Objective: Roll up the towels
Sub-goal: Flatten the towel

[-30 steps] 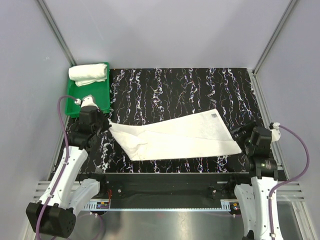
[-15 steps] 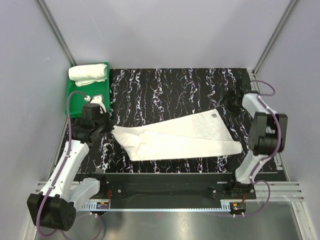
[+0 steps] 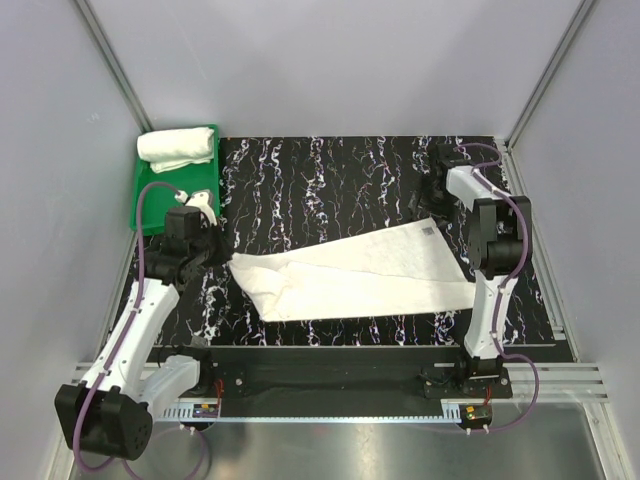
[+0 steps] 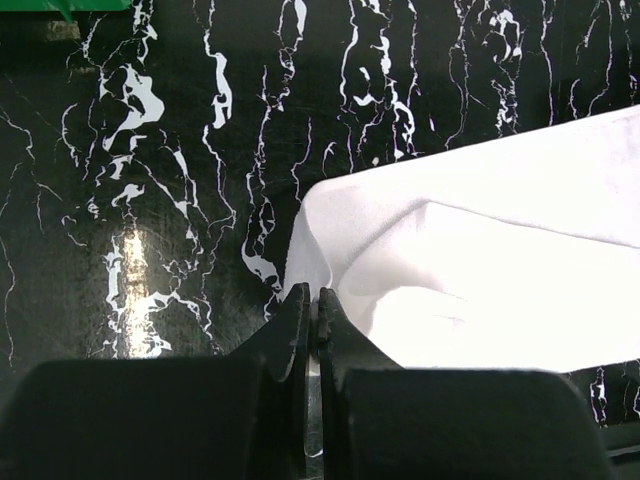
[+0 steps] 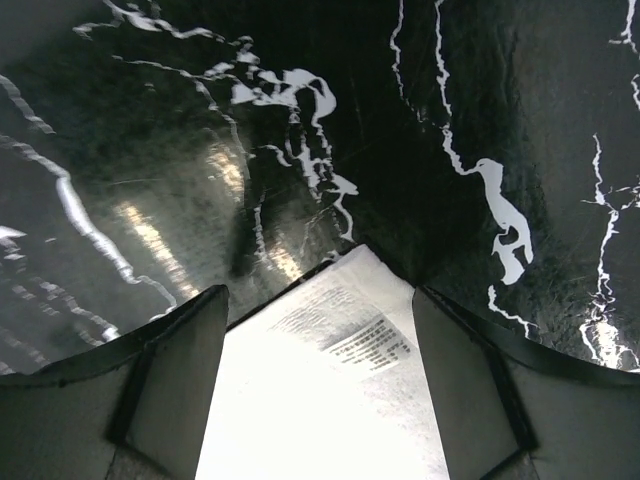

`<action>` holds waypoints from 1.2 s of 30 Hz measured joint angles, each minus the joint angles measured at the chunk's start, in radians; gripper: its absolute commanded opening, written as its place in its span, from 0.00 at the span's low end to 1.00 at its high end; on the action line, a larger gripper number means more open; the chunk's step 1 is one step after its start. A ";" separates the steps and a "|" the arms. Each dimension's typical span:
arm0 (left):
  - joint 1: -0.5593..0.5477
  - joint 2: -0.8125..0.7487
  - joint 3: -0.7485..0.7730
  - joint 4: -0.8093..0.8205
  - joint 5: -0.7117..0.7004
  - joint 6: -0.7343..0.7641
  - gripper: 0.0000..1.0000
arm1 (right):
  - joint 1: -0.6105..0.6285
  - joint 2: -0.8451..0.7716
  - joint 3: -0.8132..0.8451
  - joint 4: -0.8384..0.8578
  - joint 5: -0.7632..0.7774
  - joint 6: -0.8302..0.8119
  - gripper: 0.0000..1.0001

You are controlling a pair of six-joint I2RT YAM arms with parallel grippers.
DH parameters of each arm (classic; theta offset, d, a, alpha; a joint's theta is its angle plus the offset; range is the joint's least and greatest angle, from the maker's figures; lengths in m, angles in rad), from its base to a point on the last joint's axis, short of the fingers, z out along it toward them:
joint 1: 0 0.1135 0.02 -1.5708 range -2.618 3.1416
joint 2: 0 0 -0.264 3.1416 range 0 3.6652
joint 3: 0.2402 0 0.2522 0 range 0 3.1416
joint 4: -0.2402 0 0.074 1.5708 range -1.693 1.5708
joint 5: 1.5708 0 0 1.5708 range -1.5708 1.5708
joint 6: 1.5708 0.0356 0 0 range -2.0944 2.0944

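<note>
One white towel (image 3: 360, 272) lies spread across the black marbled table, its labelled corner at the far right. My left gripper (image 3: 222, 254) is shut on the towel's left corner; in the left wrist view the fingers (image 4: 300, 320) pinch the cloth (image 4: 480, 270) at its tip. My right gripper (image 3: 427, 208) hangs open over the labelled corner (image 5: 350, 340), a finger (image 5: 175, 370) on either side, nothing held. A second towel (image 3: 177, 148), rolled, lies in the green tray (image 3: 150, 186).
The green tray stands at the table's far left corner, just behind my left arm; its edge shows in the left wrist view (image 4: 60, 4). Grey walls and metal frame posts close in the table on three sides.
My right arm has swung from the near right of the table out to the towel's far right corner. My left gripper has shifted slightly right, still holding the left corner.
</note>
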 measured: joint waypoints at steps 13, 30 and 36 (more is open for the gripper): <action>0.000 0.000 0.000 0.001 0.027 0.000 0.00 | 0.043 0.035 0.017 0.000 0.117 -0.026 0.05; 0.000 -0.189 0.078 -0.026 0.074 0.026 0.00 | 0.043 -0.507 -0.130 -0.112 0.142 -0.031 0.00; 0.000 -0.391 0.225 -0.018 0.146 0.049 0.00 | 0.043 -0.999 -0.072 -0.170 0.161 -0.026 0.00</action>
